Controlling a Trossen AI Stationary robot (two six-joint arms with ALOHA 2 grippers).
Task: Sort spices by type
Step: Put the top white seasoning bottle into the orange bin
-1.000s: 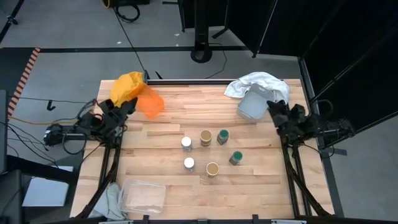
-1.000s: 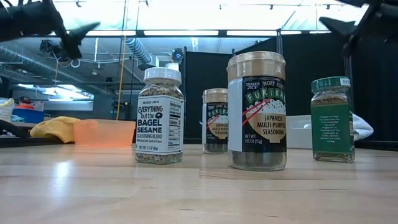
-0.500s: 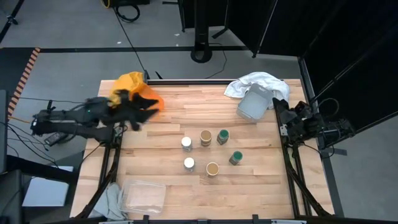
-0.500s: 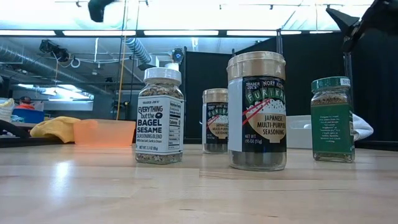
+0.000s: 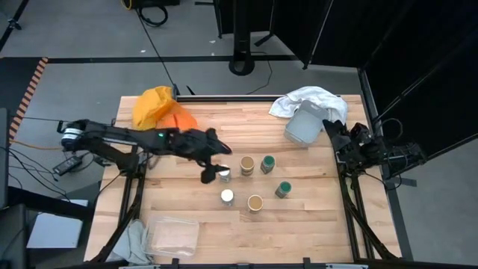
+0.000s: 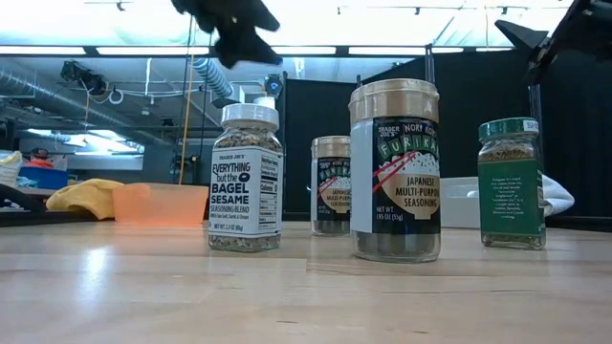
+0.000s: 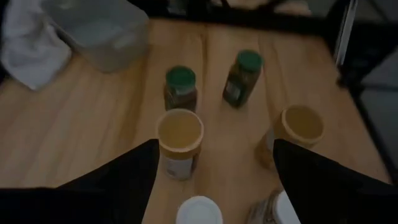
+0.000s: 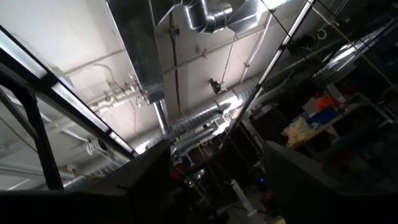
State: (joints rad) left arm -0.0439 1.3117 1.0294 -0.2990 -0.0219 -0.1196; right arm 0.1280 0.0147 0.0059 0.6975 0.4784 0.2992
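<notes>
Over the jars, left hand spread wide

Directly beneath the empty, wide-open left hand (image 5: 211, 169) stands a white-lidded jar (image 5: 223, 173), a squat cylinder on the pale wood-plank tabletop (image 5: 314, 224). Beyond it cluster round tan-lidded jars (image 7: 180, 143) and green-lidded jars (image 7: 180, 88). Right hand (image 5: 334, 139) is parked far across; how far it is open cannot be told.

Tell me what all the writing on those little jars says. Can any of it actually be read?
"TRADER JOE'S EVERYTHING but the BAGEL SESAME SEASONING BLEND" on the white-lidded jar.
"TRADER JOE'S NORI KOMI FURIKAKE JAPANESE MULTI-PURPOSE SEASONING" on the near tan-lidded jar; its net weight line is too small to be sure of.
The far tan-lidded jar bears a similar label, too small to read.
The green-lidded jar shows only fine print, unreadable.
</notes>
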